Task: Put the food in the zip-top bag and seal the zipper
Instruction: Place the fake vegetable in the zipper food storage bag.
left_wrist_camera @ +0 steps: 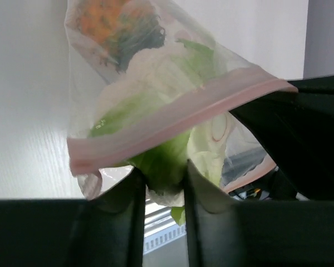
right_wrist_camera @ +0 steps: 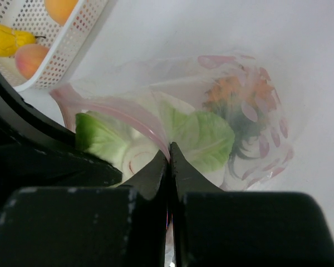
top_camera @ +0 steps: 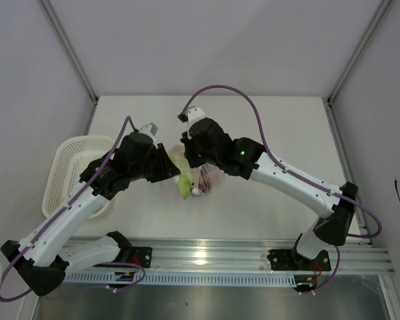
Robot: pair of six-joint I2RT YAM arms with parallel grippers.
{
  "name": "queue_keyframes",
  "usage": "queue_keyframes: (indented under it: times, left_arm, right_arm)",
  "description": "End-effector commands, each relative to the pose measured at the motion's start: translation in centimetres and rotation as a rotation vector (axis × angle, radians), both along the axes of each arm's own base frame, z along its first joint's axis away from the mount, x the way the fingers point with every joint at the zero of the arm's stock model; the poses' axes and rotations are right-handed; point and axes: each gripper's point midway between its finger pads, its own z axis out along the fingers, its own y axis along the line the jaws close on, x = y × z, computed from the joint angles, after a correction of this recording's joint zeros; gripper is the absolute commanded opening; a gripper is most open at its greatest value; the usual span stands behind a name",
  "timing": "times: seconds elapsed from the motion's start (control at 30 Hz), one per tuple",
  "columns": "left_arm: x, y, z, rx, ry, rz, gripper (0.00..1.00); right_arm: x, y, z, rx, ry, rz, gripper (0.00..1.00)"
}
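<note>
Right end effector is clamped tight on the zipper to hold the zip-top bag open at the table's middle, while the leafy piece is nipped by the left end effector for entry from 9 o'clock

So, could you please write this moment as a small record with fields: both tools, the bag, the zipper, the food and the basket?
left tool: closed on the leafy piece, at the bag's mouth
right tool: shut, pinching the zipper
zip-top bag: between both tools, mouth open
zipper state: not sealed
food in bag: much of the leafy piece
basket: left of the bag in the top view, yellow fruit inside
</note>
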Motion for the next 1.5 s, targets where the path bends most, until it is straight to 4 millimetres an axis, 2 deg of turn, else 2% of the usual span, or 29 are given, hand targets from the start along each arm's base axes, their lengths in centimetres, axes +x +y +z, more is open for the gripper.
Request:
queue_keyframes:
  times: [0.0,0.07,0.1,0.17,0.2,0.23,0.3,0.33,0.4,0.43,0.5,0.53,0.57,0.7,0.8,1.0,1.3,1.43,1.47]
  left_arm:
    - [2.3,-1.4,3.3,-0.047,-0.162,-0.013,0.33]
    - [2.7,-1.0,3.1,-0.020,-0.182,0.002,0.55]
    - [2.9,-0.7,3.4,-0.011,-0.201,0.010,0.71]
    - [2.5,-0.7,4.7,-0.018,-0.272,-0.031,0.84]
    - [2.5,-0.3,4.9,-0.012,-0.302,-0.021,0.95]
    - [1.9,0.6,6.9,-0.048,-0.381,-0.001,1.00]
    - [1.4,2.1,7.7,-0.054,-0.436,0.039,0.99]
    - [0.3,3.3,8.8,-0.085,-0.473,0.058,1.00]
    - [-0.4,4.4,8.6,-0.086,-0.479,0.082,1.00]
    - [-0.9,4.9,7.6,-0.070,-0.449,0.088,0.99]
    - [-1.8,5.5,7.0,-0.076,-0.426,0.095,0.99]
    - [-2.0,5.1,5.2,-0.066,-0.382,0.078,0.99]
    - [-2.1,5.0,4.6,-0.068,-0.369,0.079,0.98]
    - [-1.6,3.7,0.7,-0.021,-0.260,0.055,0.93]
    - [-1.2,2.8,-1.2,-0.012,-0.209,0.045,0.89]
    - [-1.0,1.5,-3.4,-0.050,-0.157,0.039,0.75]
    - [-0.9,0.8,-4.5,-0.057,-0.137,0.026,0.28]
    - [-0.9,-0.5,-4.6,-0.095,-0.120,-0.017,0.12]
    - [-0.8,-1.2,-3.8,-0.123,-0.138,-0.044,0.01]
  right_arm:
    - [-1.2,2.1,3.4,0.117,0.020,0.053,0.00]
    - [-0.9,1.9,3.8,0.126,0.031,0.042,0.00]
    - [-1.0,1.8,3.8,0.132,0.044,0.051,0.00]
    - [-0.6,1.3,3.9,0.146,0.064,0.037,0.00]
    - [-0.5,1.1,3.7,0.146,0.072,0.035,0.00]
    - [-0.5,0.9,3.5,0.144,0.079,0.032,0.00]
    - [-0.2,0.4,3.4,0.144,0.080,0.021,0.00]
    - [-0.1,0.2,3.4,0.144,0.084,0.019,0.00]
    - [0.1,-0.2,3.3,0.149,0.084,0.012,0.00]
    - [0.2,-0.4,3.4,0.150,0.086,0.010,0.00]
    - [0.5,-0.8,3.4,0.155,0.088,0.000,0.00]
    - [0.5,-0.9,3.4,0.157,0.089,0.001,0.00]
    - [0.5,-0.9,3.3,0.159,0.094,0.004,0.00]
    - [0.4,-0.9,3.7,0.172,0.092,0.009,0.00]
    - [0.3,-1.1,3.9,0.178,0.092,0.007,0.00]
    - [-0.1,-1.6,4.2,0.187,0.088,0.002,0.00]
    - [-0.1,-2.2,4.3,0.189,0.074,-0.004,0.00]
    - [0.0,-2.2,4.1,0.185,0.075,-0.007,0.00]
    - [0.0,-2.2,4.1,0.185,0.073,-0.006,0.00]
